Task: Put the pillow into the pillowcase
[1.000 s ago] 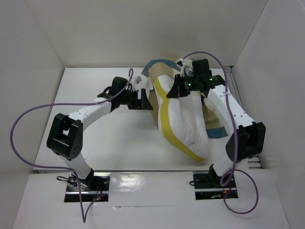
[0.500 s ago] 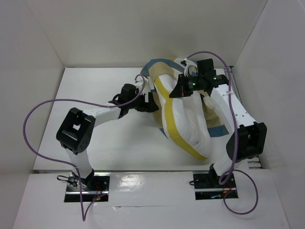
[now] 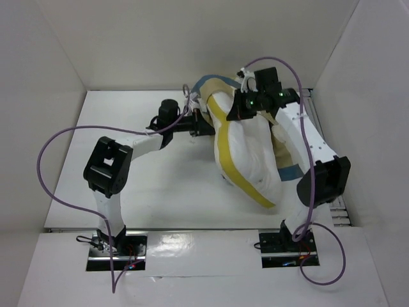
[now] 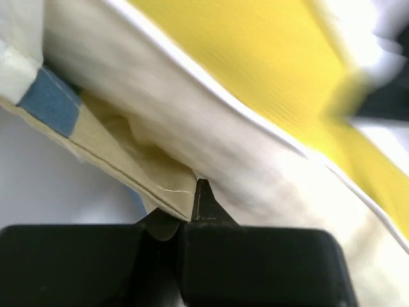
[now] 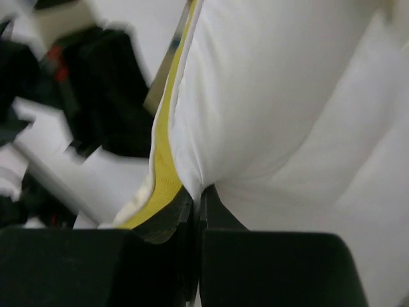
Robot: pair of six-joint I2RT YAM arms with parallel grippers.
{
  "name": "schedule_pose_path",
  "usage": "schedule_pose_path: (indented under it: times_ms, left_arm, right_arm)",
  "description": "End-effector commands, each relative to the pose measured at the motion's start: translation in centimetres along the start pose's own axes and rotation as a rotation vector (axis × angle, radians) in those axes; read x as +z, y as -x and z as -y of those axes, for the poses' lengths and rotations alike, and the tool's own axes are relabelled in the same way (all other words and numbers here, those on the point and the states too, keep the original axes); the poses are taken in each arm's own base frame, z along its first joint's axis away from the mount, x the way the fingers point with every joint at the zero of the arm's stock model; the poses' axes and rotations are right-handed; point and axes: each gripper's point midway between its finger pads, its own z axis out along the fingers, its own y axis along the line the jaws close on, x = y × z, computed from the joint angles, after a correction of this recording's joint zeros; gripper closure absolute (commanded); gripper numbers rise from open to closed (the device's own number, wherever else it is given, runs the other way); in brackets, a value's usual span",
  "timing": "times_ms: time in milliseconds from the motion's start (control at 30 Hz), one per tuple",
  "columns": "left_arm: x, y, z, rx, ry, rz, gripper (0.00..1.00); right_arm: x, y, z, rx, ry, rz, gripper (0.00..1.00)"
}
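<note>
Tan hem fabric of the pillowcase is clamped between the closed jaws of the left gripper, directly against the left edge of the pillow. One second earlier this gripper was held wide open, just to the left of the pillow. It has since been brought up to the pillow's left edge and shut on the cloth. The right gripper is kept closed on the yellow-banded far corner of the pillow, as before. The pillow is held raised at its far end, and its near end rests on the table. It has been shifted slightly toward the far side. The pillowcase is bunched behind and to the right of the pillow. Most of the pillow's surface is left uncovered.
</note>
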Motion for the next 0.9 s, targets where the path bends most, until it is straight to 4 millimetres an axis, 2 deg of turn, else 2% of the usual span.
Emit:
schedule_pose_path:
  times_ms: [0,33,67,100,133,167,200,233,267,300,333,367,400,433,500,533,567,600,633,667,700,733,767,800,833,867]
  left_arm:
    - [-2.7,7.1,12.8,0.205,-0.347,0.038,1.00]
    - [-3.1,8.0,14.9,0.184,-0.392,0.028,1.00]
    - [-4.2,9.9,18.7,0.263,-0.455,0.042,1.00]
    - [-4.9,10.4,19.8,0.273,-0.473,0.039,1.00]
    - [-5.6,10.0,20.9,0.267,-0.504,0.014,1.00]
    - [-6.1,9.4,20.4,0.242,-0.503,0.004,1.00]
    - [-7.7,8.8,21.1,0.246,-0.514,0.011,1.00]
    - [-8.9,7.9,21.5,0.242,-0.549,0.021,1.00]
    - [-9.0,4.8,17.9,0.126,-0.513,-0.004,1.00]
    - [-10.0,3.6,16.6,0.091,-0.504,0.005,1.00]
    - [-11.3,1.7,17.3,0.096,-0.534,0.006,1.00]
    - [-11.8,-1.4,14.1,-0.026,-0.493,0.000,1.00]
    - [-12.3,-3.0,13.6,-0.057,-0.491,-0.008,1.00]
    - [-12.8,-4.6,13.1,-0.101,-0.487,-0.030,1.00]
    - [-14.1,-8.0,12.3,-0.149,-0.481,-0.032,1.00]
    - [-14.7,-8.8,12.7,-0.142,-0.482,-0.045,1.00]
    - [-15.0,-9.5,12.7,-0.131,-0.475,-0.051,1.00]
    - [-14.9,-9.5,12.6,-0.156,-0.453,-0.057,1.00]
    - [-15.0,-9.7,12.7,-0.148,-0.440,-0.068,1.00]
    - [-14.9,-9.7,12.5,-0.096,-0.425,-0.058,1.00]
    - [-15.3,-9.1,13.8,-0.044,-0.427,-0.046,1.00]
    - [-15.0,-9.1,13.3,-0.111,-0.377,-0.068,1.00]
    - [-15.0,-8.7,13.4,-0.039,-0.366,-0.058,1.00]
    - [-15.0,-7.8,14.3,-0.001,-0.362,-0.052,1.00]
    - [-15.2,-7.2,15.1,0.023,-0.354,-0.040,1.00]
    - [-14.9,-7.0,14.6,0.009,-0.326,-0.053,1.00]
  right_arm:
    - [-7.9,14.3,0.9,-0.129,-0.308,0.415,1.00]
    - [-9.8,16.4,0.1,-0.167,-0.326,0.476,1.00]
    - [-11.2,18.1,-1.4,-0.202,-0.335,0.532,1.00]
    - [-12.5,20.0,-5.1,-0.264,-0.293,0.606,1.00]
    - [-12.2,20.1,-6.6,-0.293,-0.277,0.614,1.00]
    - [-10.0,18.8,-6.7,-0.291,-0.277,0.558,1.00]
    - [-6.8,16.8,-8.7,-0.315,-0.232,0.492,1.00]
    - [-3.5,15.3,-8.9,-0.322,-0.225,0.436,1.00]
    - [-0.1,12.8,-8.7,-0.311,-0.221,0.360,1.00]
    - [6.0,7.1,-6.9,-0.295,-0.218,0.178,1.00]
    - [9.0,4.6,-7.7,-0.273,-0.191,0.136,1.00]
    - [11.6,2.1,-7.2,-0.255,-0.177,0.079,1.00]
    - [14.3,-2.3,-6.1,-0.232,-0.168,-0.024,1.00]
    - [17.0,-4.3,-5.3,-0.189,-0.174,-0.059,1.00]
    - [19.7,-7.4,-3.3,-0.146,-0.202,-0.130,1.00]
    - [20.4,-7.9,-3.0,-0.134,-0.207,-0.139,1.00]
    - [20.7,-7.4,-1.9,-0.109,-0.228,-0.130,1.00]
    - [20.9,-5.7,-1.9,-0.096,-0.226,-0.095,1.00]
    - [21.5,-6.0,-0.3,-0.070,-0.239,-0.127,1.00]
    - [21.7,-5.2,0.0,-0.055,-0.242,-0.111,1.00]
    - [21.9,-4.6,0.4,-0.050,-0.245,-0.100,1.00]
    - [22.2,-3.5,0.8,-0.046,-0.257,-0.082,1.00]
    - [22.0,-2.9,1.8,-0.034,-0.280,-0.082,1.00]
    - [21.6,-0.6,1.9,-0.027,-0.298,-0.030,1.00]
    - [21.5,0.6,3.1,-0.013,-0.321,-0.012,1.00]
    - [20.8,1.6,3.8,-0.003,-0.346,-0.003,1.00]
